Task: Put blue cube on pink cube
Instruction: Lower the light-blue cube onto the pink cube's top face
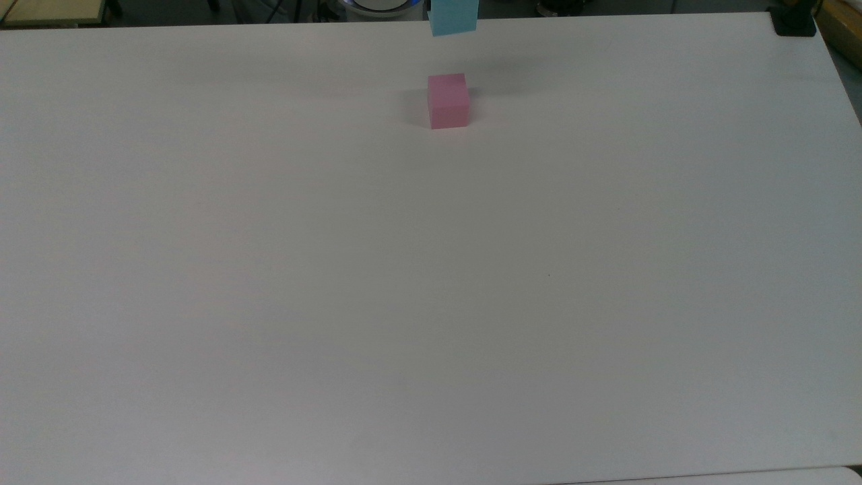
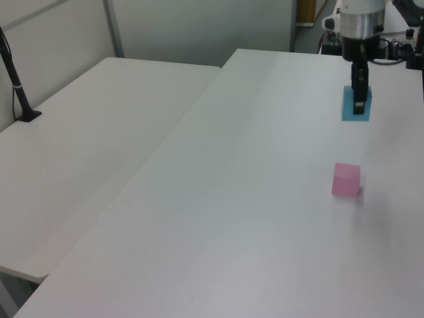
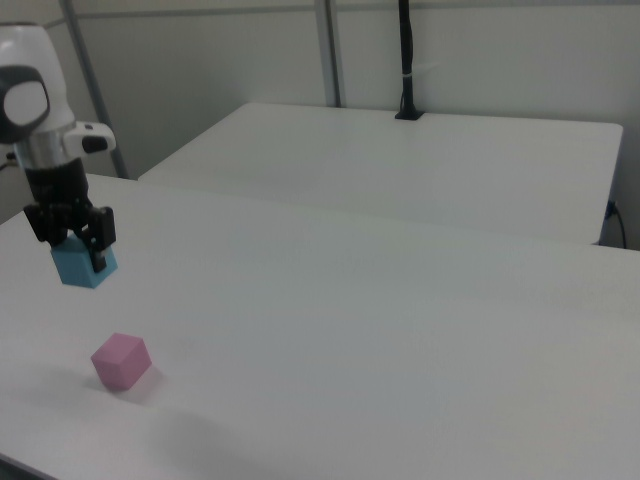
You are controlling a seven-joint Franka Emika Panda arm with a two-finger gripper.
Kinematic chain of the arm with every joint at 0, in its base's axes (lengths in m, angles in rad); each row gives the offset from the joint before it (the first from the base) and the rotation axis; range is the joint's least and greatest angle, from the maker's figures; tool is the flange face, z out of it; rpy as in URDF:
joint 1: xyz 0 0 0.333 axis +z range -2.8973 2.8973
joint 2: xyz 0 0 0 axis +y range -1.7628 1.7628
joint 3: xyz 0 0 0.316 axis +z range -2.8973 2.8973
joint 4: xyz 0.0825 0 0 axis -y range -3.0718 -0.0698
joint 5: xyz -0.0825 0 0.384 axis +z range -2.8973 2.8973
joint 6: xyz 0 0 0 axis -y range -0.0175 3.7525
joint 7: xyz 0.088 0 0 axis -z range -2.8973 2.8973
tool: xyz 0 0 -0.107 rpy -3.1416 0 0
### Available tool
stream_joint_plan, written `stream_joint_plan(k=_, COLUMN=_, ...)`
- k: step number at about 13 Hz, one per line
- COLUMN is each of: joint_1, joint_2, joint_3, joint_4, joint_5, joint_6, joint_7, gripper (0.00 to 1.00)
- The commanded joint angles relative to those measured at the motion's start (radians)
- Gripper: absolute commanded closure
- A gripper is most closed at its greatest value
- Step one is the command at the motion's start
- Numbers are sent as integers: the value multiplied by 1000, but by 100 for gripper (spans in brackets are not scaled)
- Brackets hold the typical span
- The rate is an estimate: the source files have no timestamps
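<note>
The pink cube (image 1: 448,100) (image 2: 346,179) (image 3: 121,360) rests on the white table (image 1: 431,283) near its far edge in the top view. My gripper (image 2: 358,106) (image 3: 78,252) is shut on the blue cube (image 1: 453,17) (image 2: 356,105) (image 3: 84,266) and holds it in the air, well above the table. In the right view the blue cube hangs above the pink cube and a little to the right view's left. In the top view it is cut by the upper edge, just above the pink cube.
A second white table (image 2: 86,139) (image 3: 400,160) adjoins this one, with a black post (image 2: 16,86) (image 3: 405,60) standing on it. A black clamp (image 1: 794,20) sits at the far right corner in the top view. Cables and equipment lie behind the arm's base.
</note>
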Motion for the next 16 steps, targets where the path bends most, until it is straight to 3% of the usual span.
stream_joint_plan(k=1, joint_1=21, joint_2=-46, joint_3=35, joint_4=-214, joint_5=14, joint_6=200, joint_7=66, gripper=77)
stream_joint_plan(k=3, joint_1=21, joint_2=-36, joint_3=37, joint_4=-291, joint_5=10, joint_6=325, joint_7=89, gripper=77)
stream_joint_plan(k=6, joint_1=9, joint_2=10, joint_3=37, joint_4=-310, joint_5=6, joint_6=408, joint_7=89, gripper=77)
stream_joint_plan(k=16, joint_1=-25, joint_2=73, joint_3=35, joint_4=-365, joint_5=-25, joint_6=506, joint_7=58, gripper=76)
